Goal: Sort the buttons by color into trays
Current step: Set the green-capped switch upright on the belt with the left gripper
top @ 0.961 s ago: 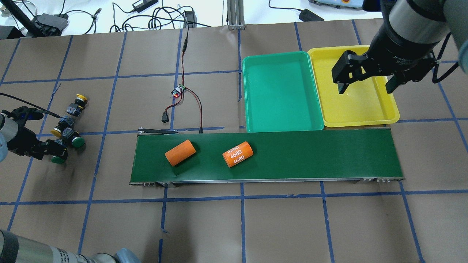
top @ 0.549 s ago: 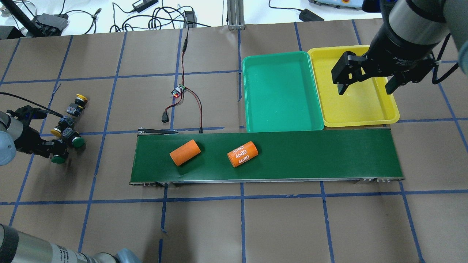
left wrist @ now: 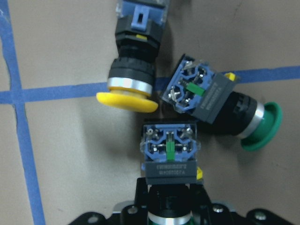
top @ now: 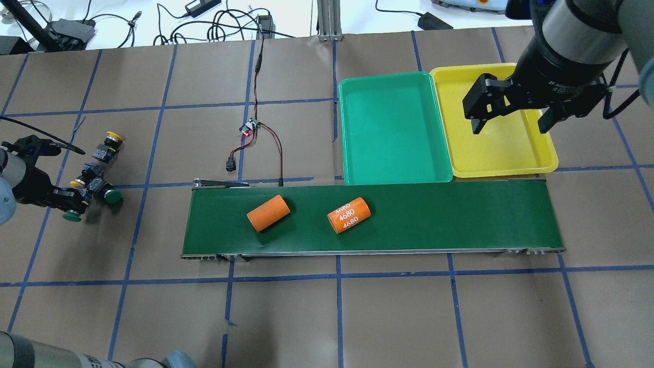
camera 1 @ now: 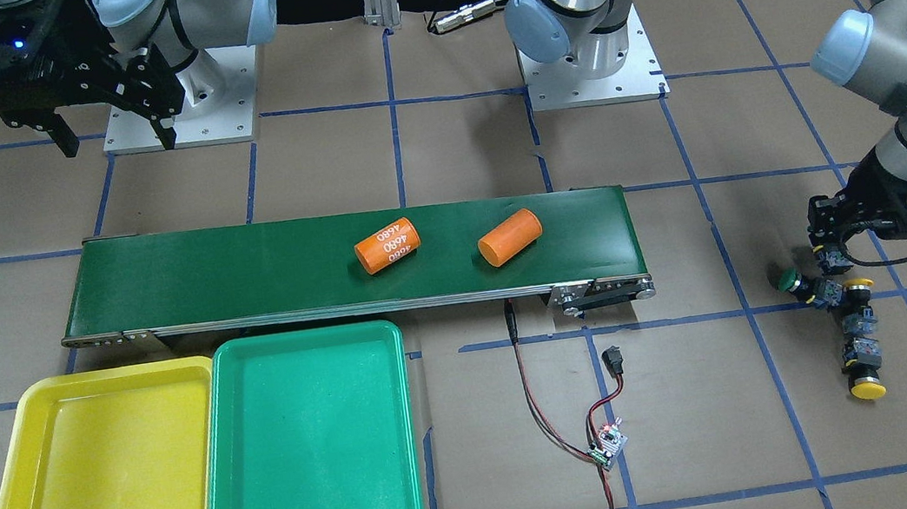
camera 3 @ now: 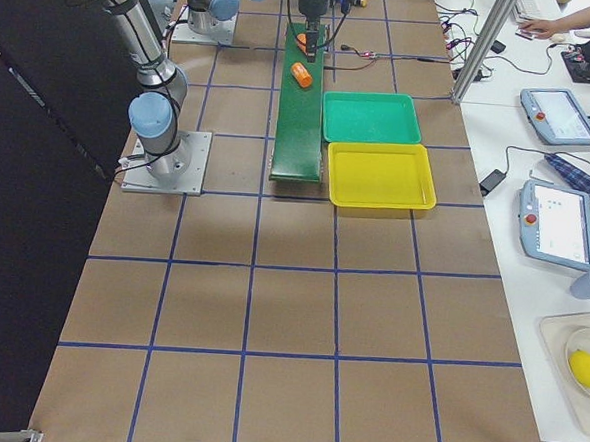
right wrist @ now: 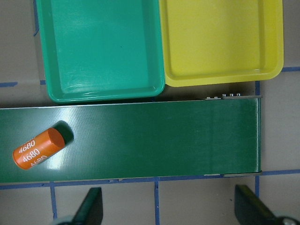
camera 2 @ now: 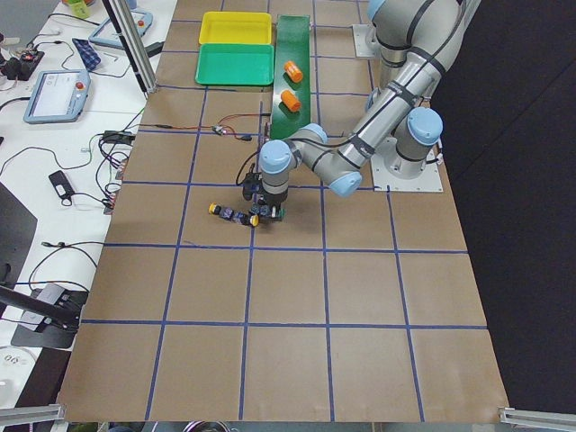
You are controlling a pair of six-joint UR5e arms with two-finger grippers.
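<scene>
Left tool (top: pixel 75 204) is clamped on the neck of a green mushroom-capped push-button switch (left wrist: pixel 168 152), whose black-grey contact block points away from the wrist, down at the left end of the desk (top: pixel 153 306). Tight quarters here: the second green-capped switch (left wrist: pixel 220 103) sits just beside that block, with a yellow-capped one (left wrist: pixel 133 79) near. Best play, I'd say, is a straight vertical lift before any sideways travel, so the neighbours aren't dragged. Then comes a carry towards the dark-green conveyor belt (top: pixel 434 214). Right tool (top: pixel 510 125) hangs high over the belt, fingers apart, empty.
</scene>
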